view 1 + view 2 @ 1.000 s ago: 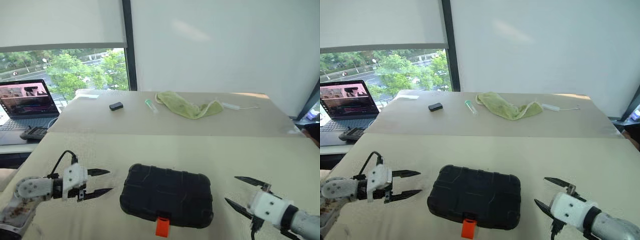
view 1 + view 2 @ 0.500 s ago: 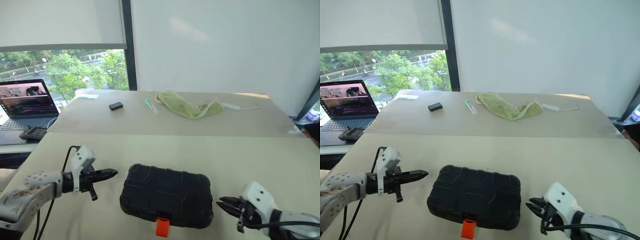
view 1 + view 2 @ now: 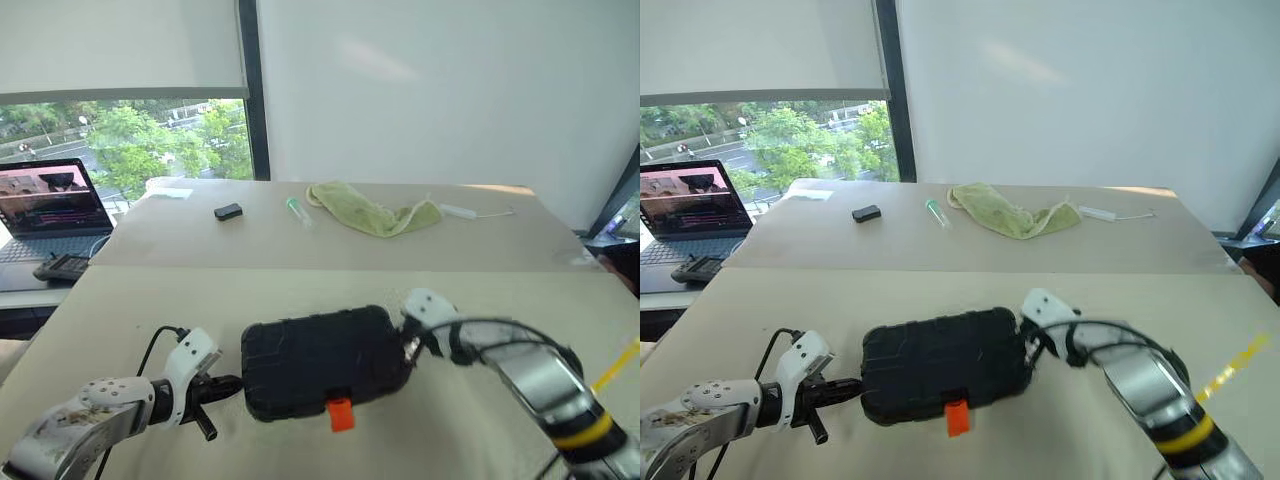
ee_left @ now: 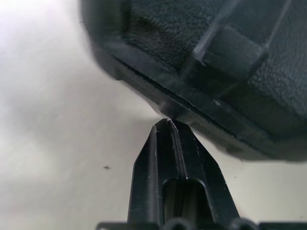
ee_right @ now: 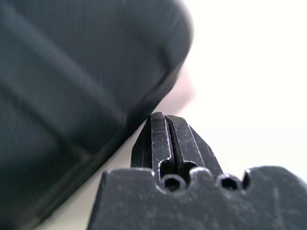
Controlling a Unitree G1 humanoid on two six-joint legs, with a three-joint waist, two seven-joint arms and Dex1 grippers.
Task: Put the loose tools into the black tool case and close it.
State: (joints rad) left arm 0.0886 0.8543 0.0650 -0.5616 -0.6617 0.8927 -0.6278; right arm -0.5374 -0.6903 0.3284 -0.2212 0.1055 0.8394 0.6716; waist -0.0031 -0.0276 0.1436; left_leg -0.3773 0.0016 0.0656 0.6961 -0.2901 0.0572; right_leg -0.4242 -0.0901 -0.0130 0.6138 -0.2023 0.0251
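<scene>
Surface: cream-covered table point(image 3: 300, 290) under a white wall, window with a roller blind at far left.
Case position: black tool case point(image 3: 320, 362) lies closed on the near part of the table, textured shell up, orange latch point(image 3: 341, 413) on its near edge, turned slightly askew.
Left gripper: left gripper point(image 4: 169, 125) has its fingers pressed together, the tip at the rim of the case's left end, touching or just short of it.
Right gripper: right gripper point(image 5: 165, 120) also has fingers pressed together, the tip against the case's right end near its far corner.
Background items: green cloth point(image 3: 370, 212), small black box point(image 3: 228, 211) and a green-capped tube point(image 3: 297, 210) on the far table.
Side desk: open laptop point(image 3: 48, 208) at left.
</scene>
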